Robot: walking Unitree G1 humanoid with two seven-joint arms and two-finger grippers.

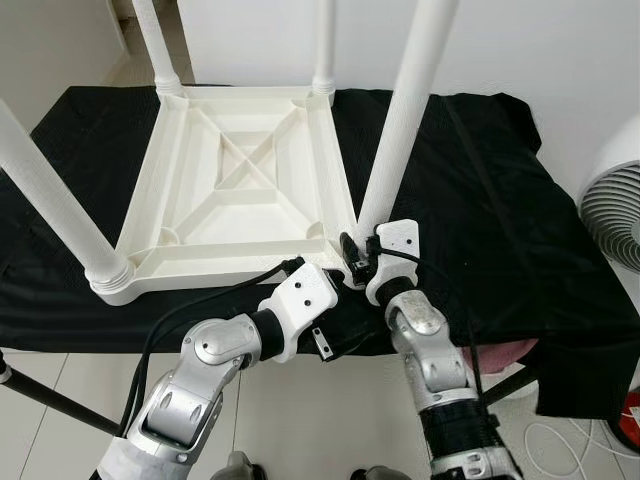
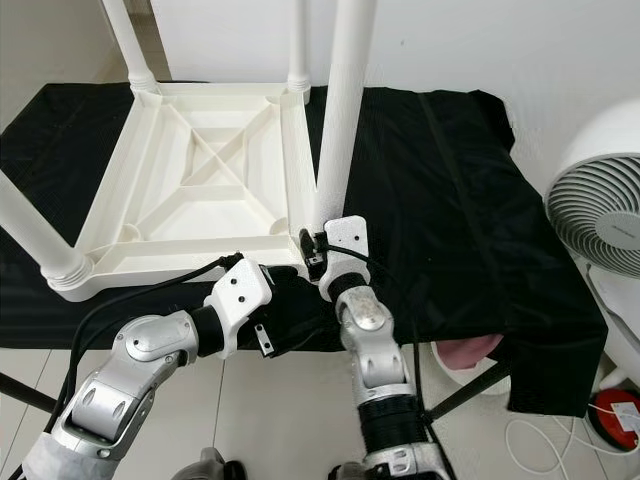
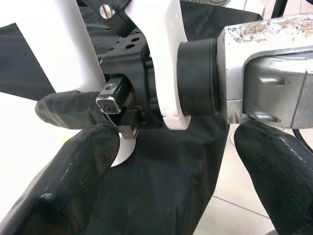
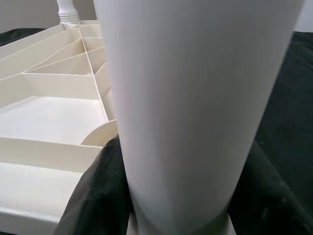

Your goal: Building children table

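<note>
A white plastic children's table (image 1: 240,190) lies upside down on a black cloth (image 1: 480,200), with all of its legs pointing up. My right gripper (image 1: 357,252) is shut on the base of the near right leg (image 1: 405,110). In the right wrist view its black fingers (image 4: 98,196) hug both sides of that leg (image 4: 195,98). My left gripper (image 1: 338,292) is open just below the table's near edge, right beside the right wrist. In the left wrist view its fingers (image 3: 73,196) stand wide apart, with nothing between them.
A white fan (image 2: 600,210) stands on the floor at the right. The near left leg (image 1: 50,190) juts out towards my left side. The cloth hangs over the front edge, with a pink object (image 2: 465,350) beneath it. Cables and a red item (image 2: 615,415) lie on the tiles.
</note>
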